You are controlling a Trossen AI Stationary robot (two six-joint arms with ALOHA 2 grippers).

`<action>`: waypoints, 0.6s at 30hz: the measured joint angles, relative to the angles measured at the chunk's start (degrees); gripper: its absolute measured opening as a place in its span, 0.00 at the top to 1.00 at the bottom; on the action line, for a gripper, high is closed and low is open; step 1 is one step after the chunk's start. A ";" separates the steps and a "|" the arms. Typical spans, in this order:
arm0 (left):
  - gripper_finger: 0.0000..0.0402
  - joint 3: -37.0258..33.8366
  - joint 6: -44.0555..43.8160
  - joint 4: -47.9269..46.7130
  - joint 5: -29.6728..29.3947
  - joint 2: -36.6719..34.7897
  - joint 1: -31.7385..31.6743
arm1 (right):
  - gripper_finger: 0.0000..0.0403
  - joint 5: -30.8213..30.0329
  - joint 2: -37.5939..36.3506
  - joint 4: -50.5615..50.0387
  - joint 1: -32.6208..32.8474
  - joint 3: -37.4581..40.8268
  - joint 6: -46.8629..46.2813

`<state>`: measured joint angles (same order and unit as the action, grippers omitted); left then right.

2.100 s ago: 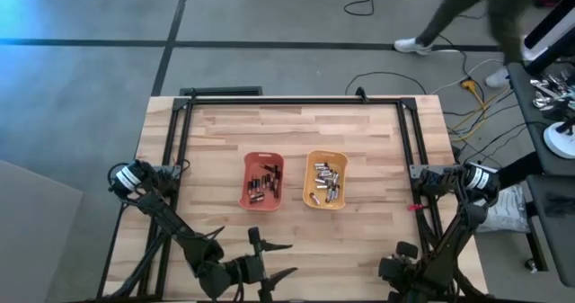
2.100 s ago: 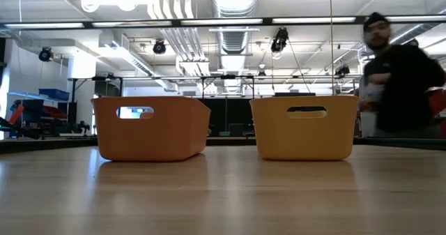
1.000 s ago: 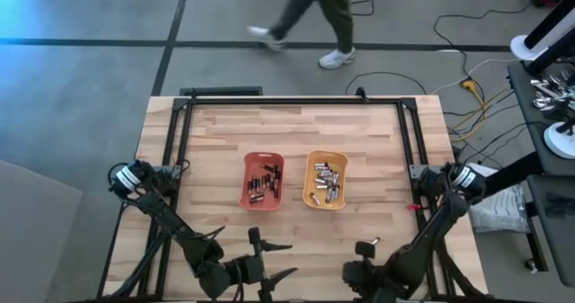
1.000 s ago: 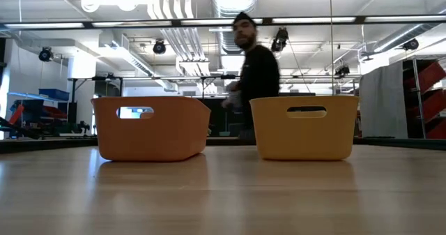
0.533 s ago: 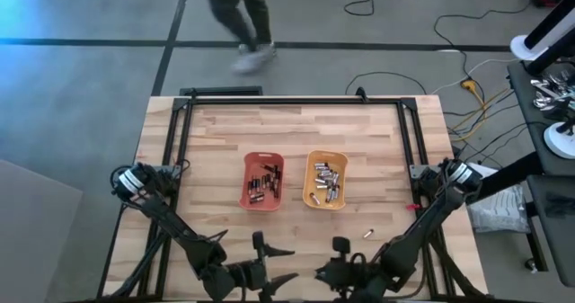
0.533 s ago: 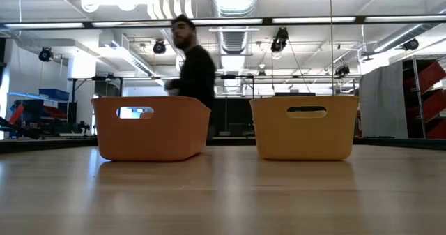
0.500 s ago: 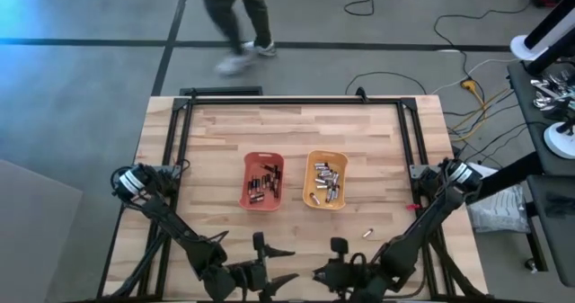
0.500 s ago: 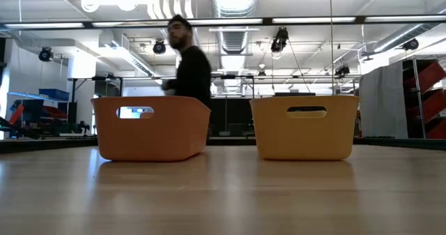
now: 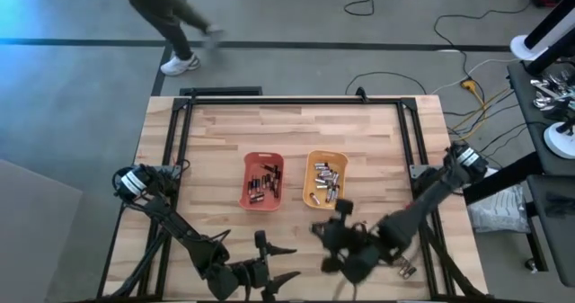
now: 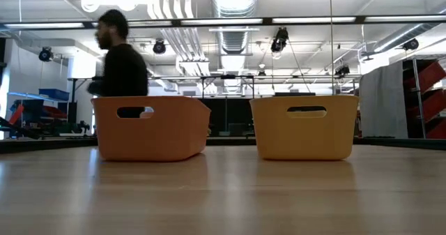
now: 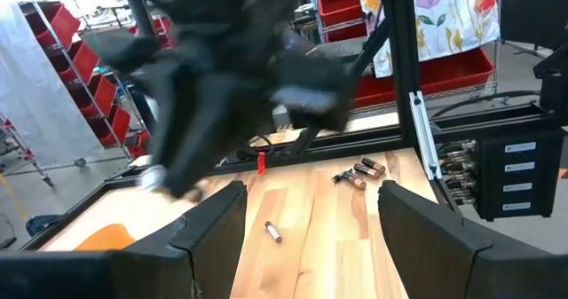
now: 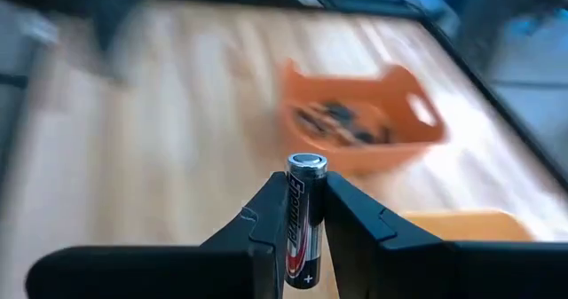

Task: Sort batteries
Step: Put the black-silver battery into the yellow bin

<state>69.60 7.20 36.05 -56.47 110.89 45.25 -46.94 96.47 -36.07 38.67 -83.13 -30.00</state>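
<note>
Now pinched upright in the right gripper [image 12: 305,201], above the table's front part just short of the yellow tray [image 9: 309,179]: one dark battery [image 12: 306,179]. Could tilt or slip out in a fast swing, or land among the dark cells rather than in the yellow tray [image 9: 246,182]. Left gripper [image 11: 312,192] spread wide, empty, at the front edge. Loose batteries [image 11: 357,171] on the wood by the frame; nothing blocking the trays.

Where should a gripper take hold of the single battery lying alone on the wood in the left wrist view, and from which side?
Take the lone battery across the middle of its barrel, from straight above, with the fingers set crosswise to its length. It lies flat on the table with bare wood along both long sides, and its ends look too small to pinch.
</note>
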 joint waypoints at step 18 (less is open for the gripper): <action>0.42 0.00 -5.69 -3.70 -0.13 -0.02 0.02 | 0.87 35.32 -0.77 -8.31 -35.71 14.66 16.86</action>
<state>69.60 1.51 32.35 -56.60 110.87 45.28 -11.62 95.70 -44.38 2.96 -68.47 -13.15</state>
